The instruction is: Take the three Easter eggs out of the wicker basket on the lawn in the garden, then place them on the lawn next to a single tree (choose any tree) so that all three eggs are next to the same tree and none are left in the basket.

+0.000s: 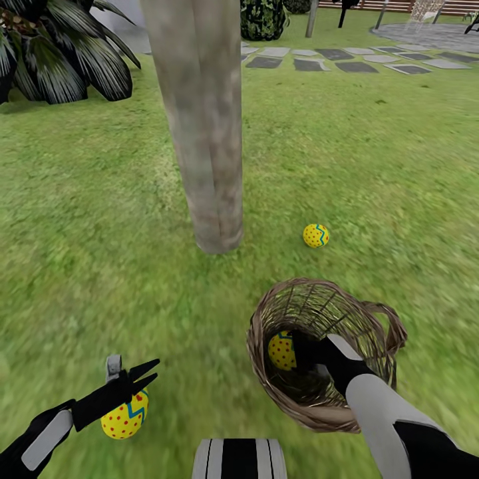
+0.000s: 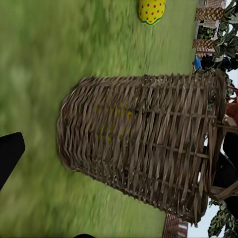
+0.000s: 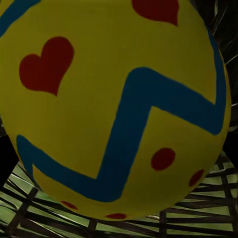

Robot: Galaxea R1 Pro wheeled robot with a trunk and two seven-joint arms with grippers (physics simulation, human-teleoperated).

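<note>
Right claw point(image 1: 303, 351) in basket point(image 1: 319, 416) at egg point(image 1: 282, 351), grip state unclear; smooth, rigid, likely slippery: pinch across its middle.

Place: a home garden, outdoors
Ground: a wide lawn point(image 1: 372, 146) of short green grass
Plants: a bare tree trunk point(image 1: 199, 126), a spiky palm point(image 1: 60, 56)
Far side: a stone path point(image 1: 359, 60), a brown slat fence point(image 1: 399, 5)

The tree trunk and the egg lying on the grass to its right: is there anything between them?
No. In the head view, only bare lawn separates the trunk from that egg; the wicker basket sits nearer the robot.
</note>
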